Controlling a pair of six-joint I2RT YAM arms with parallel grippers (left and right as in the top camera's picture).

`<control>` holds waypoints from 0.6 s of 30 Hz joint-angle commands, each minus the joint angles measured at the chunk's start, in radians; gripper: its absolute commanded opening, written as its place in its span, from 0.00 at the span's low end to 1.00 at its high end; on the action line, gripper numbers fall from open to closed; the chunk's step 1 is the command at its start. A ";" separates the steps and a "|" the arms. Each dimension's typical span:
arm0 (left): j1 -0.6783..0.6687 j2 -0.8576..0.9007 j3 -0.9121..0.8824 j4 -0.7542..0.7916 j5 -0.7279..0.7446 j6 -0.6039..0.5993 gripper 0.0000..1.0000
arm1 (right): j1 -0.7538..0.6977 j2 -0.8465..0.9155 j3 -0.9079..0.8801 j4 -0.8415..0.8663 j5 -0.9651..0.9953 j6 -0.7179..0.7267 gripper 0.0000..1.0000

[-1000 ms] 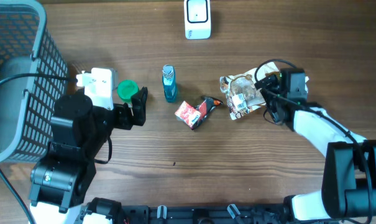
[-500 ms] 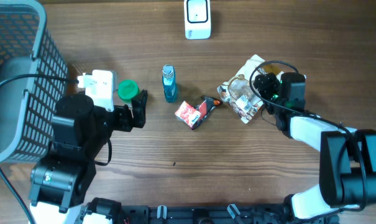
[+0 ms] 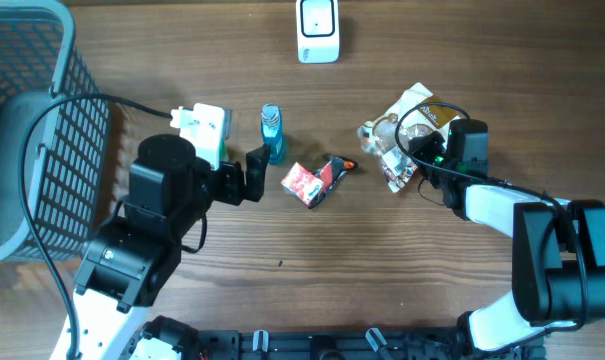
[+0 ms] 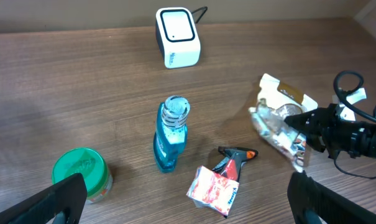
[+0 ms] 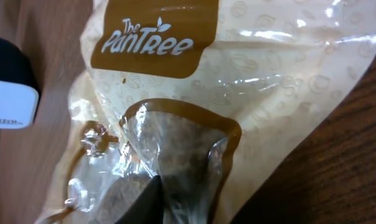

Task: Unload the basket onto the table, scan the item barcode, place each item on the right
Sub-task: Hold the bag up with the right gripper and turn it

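Counted on the brown wooden table (image 3: 182, 40): one white box-shaped barcode scanner (image 3: 318, 30), one blue plastic bottle (image 3: 272, 133), one round green-lidded jar (image 4: 82, 175), one small red-and-white printed packet (image 3: 302, 184), one slim black tool with an orange tip (image 3: 336, 167), and one crinkly clear-and-tan plastic snack bag (image 3: 394, 130) printed "The PanTree". Also one grey mesh basket (image 3: 22, 120), to the left of the left arm. Two arms, two grippers.

Left gripper (image 3: 244, 180): spread wide, holding nothing, fingers (image 4: 66, 196) at the two lower corners of its wrist view. Forearm angled in from the near-left edge, wrist high over the table, pointing toward the middle. Bottle upright just ahead of the fingertips, jar just beside one finger. Packet and black tool also just ahead, touching each other. Scanner well ahead, near the far edge, window facing up.

Right gripper (image 3: 419, 160): pressed together on the near edge of the snack bag, pinching the film. One dark fingertip (image 5: 151, 200) visible against the bag at the bottom of its wrist view. White forearm stretched in from the near-right corner, wrist turned toward the table's middle, black cable looped above it. Bag fanned out beyond the fingertips; whether lifted clear of the wood, impossible to tell. Scanner well ahead and to the left of this gripper, apart from the bag.
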 commanded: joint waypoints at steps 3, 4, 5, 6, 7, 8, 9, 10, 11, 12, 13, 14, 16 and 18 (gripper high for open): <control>-0.006 -0.001 -0.005 0.006 -0.022 -0.014 1.00 | 0.007 0.081 -0.065 -0.071 0.003 -0.047 0.05; -0.006 -0.001 -0.005 0.006 -0.022 -0.014 1.00 | 0.007 0.081 -0.065 -0.071 0.003 -0.047 0.05; -0.006 -0.001 -0.005 0.006 -0.022 -0.014 1.00 | 0.007 0.081 -0.065 -0.069 0.003 -0.047 0.04; -0.006 -0.001 -0.005 0.006 -0.022 -0.014 1.00 | 0.007 0.081 -0.065 -0.067 0.003 -0.048 0.05; -0.006 -0.001 -0.005 0.006 -0.022 -0.014 1.00 | 0.007 0.081 -0.065 -0.065 0.003 -0.048 0.05; -0.006 -0.001 -0.005 0.006 -0.022 -0.014 1.00 | 0.007 0.080 -0.065 -0.064 0.003 -0.048 0.05; -0.006 -0.001 -0.005 0.006 -0.022 -0.014 1.00 | 0.007 0.078 -0.065 -0.064 0.003 -0.051 0.04; -0.006 -0.001 -0.005 0.006 -0.022 -0.014 1.00 | 0.007 0.070 -0.065 -0.064 0.001 -0.072 0.05; -0.006 0.000 -0.005 0.006 -0.022 -0.014 1.00 | 0.007 0.059 -0.065 -0.065 -0.001 -0.095 0.05; -0.006 0.000 -0.005 0.007 -0.022 -0.014 1.00 | 0.007 0.048 -0.065 -0.066 -0.002 -0.114 0.04; -0.006 0.000 -0.005 0.007 -0.022 -0.014 1.00 | 0.007 0.035 -0.065 -0.069 -0.005 -0.131 0.05; -0.006 0.000 -0.005 0.007 -0.022 -0.014 1.00 | 0.007 0.018 -0.065 -0.076 -0.006 -0.153 0.04; -0.006 0.005 -0.005 0.007 -0.022 -0.016 1.00 | 0.007 -0.020 -0.065 -0.094 -0.010 -0.181 0.05; -0.006 0.016 -0.005 0.006 -0.017 -0.018 1.00 | 0.007 -0.067 -0.065 -0.120 -0.018 -0.208 0.04</control>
